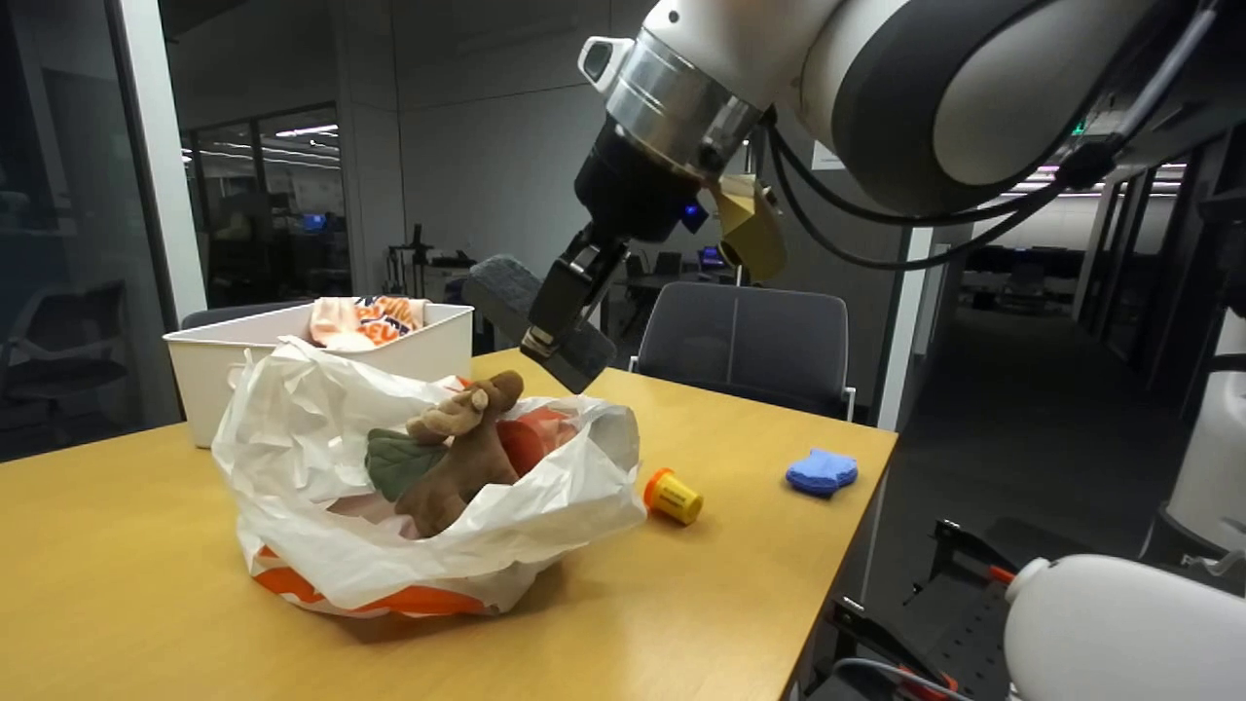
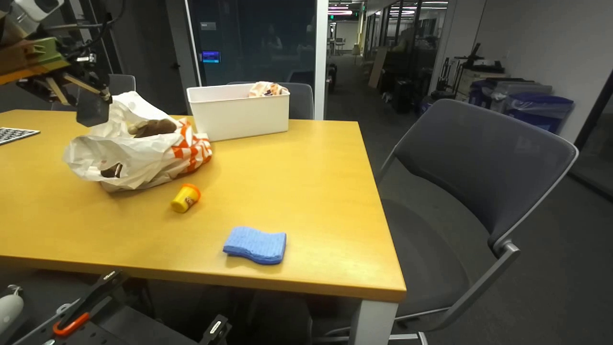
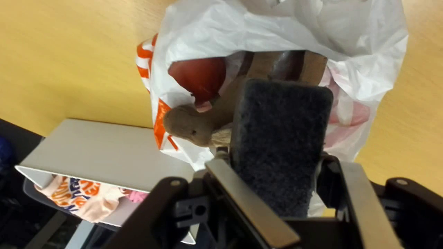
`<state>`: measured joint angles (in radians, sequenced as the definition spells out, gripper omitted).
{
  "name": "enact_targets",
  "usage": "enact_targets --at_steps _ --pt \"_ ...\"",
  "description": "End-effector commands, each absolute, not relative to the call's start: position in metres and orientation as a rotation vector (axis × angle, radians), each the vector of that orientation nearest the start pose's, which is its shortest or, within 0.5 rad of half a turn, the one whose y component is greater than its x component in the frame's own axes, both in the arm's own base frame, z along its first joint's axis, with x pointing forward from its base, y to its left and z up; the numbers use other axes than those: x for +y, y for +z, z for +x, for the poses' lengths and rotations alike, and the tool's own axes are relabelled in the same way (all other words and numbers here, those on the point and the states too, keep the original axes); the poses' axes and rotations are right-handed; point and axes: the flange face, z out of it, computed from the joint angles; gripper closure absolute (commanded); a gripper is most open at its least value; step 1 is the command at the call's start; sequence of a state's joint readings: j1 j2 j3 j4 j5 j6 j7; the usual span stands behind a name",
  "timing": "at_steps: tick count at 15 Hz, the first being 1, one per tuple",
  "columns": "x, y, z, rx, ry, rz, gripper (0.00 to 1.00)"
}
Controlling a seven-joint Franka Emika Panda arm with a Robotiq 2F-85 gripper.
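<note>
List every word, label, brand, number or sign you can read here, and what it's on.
Nothing reads with certainty.
Cloth: orange and dark blue letters, too folded and blurred.
Tub: label too small.
Bag: orange print, no legible word.
Screen: too small.
Plaque: too small.

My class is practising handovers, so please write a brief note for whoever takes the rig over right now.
Jaws: shut on the block.
Block: held off the table, near the bag.
Bag: open on the table, moose inside.
Bin: beside the bag, cloth in it.
Tub: on its side.
Done: block gripped, off the table.
Left: block not yet released.
</note>
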<state>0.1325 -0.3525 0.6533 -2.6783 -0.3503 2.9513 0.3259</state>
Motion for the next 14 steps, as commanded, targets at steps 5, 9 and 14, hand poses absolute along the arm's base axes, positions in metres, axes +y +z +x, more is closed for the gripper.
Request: enact_targets --at_steps 5,9,14 --pt "0.353 0.357 0.336 -1.465 -1.005 -2.694 0.67" --pt "0.345 0.348 0.369 -1.523 -0.96 -2.722 0.67" --pt "0.345 0.324 0.388 -1.502 -0.816 -2.767 0.09"
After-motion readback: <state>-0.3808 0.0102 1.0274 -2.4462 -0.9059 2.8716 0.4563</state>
